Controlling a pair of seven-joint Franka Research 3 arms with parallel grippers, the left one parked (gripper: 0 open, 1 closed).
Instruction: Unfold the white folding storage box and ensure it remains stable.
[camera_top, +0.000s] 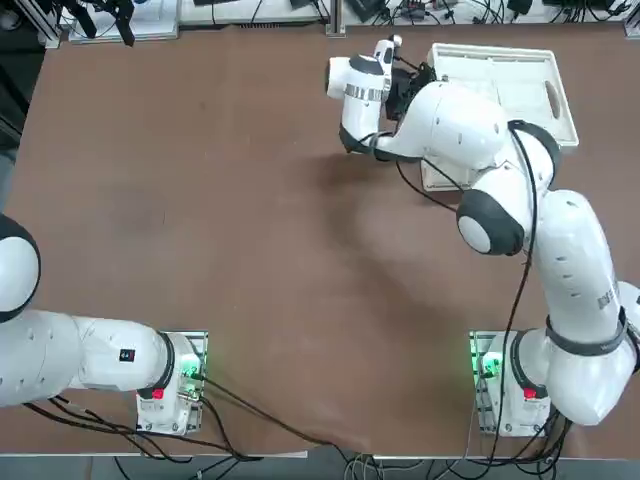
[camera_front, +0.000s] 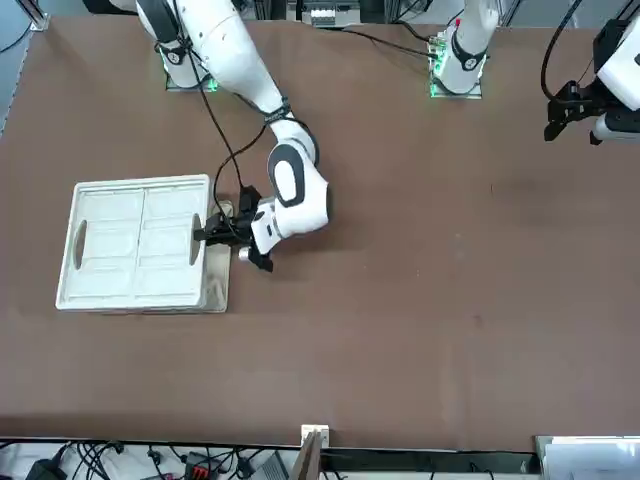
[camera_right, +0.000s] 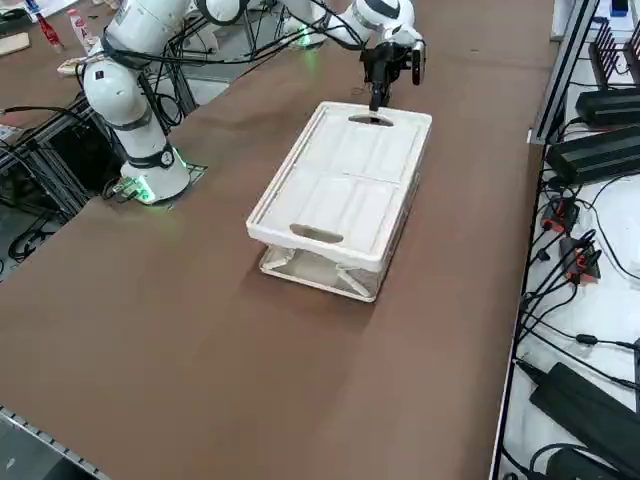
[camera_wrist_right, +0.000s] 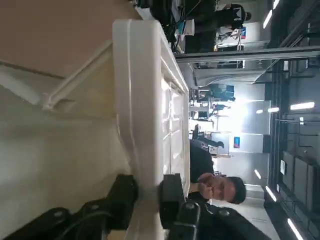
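The white folding storage box (camera_front: 140, 245) lies on the brown table at the far right of the robot's side. Its thick rim (camera_right: 340, 190) is lifted a little, and slanted, partly folded wall panels (camera_right: 320, 270) show beneath it. An oval handle cutout (camera_right: 317, 235) shows in the short side away from my grip. My right gripper (camera_front: 205, 233) is shut on the rim of the other short side, one finger (camera_wrist_right: 122, 192) under the rim (camera_wrist_right: 142, 100) and one (camera_wrist_right: 172, 195) over it. The arm hides that corner of the box (camera_top: 500, 80) from overhead, where the gripper (camera_top: 415, 88) barely shows.
Black power bricks and cables (camera_right: 590, 150) lie on a white bench just beyond the table edge beside the box. A person (camera_wrist_right: 220, 187) shows in the room past the box. Bare brown tabletop (camera_top: 230, 200) stretches towards the parked left arm.
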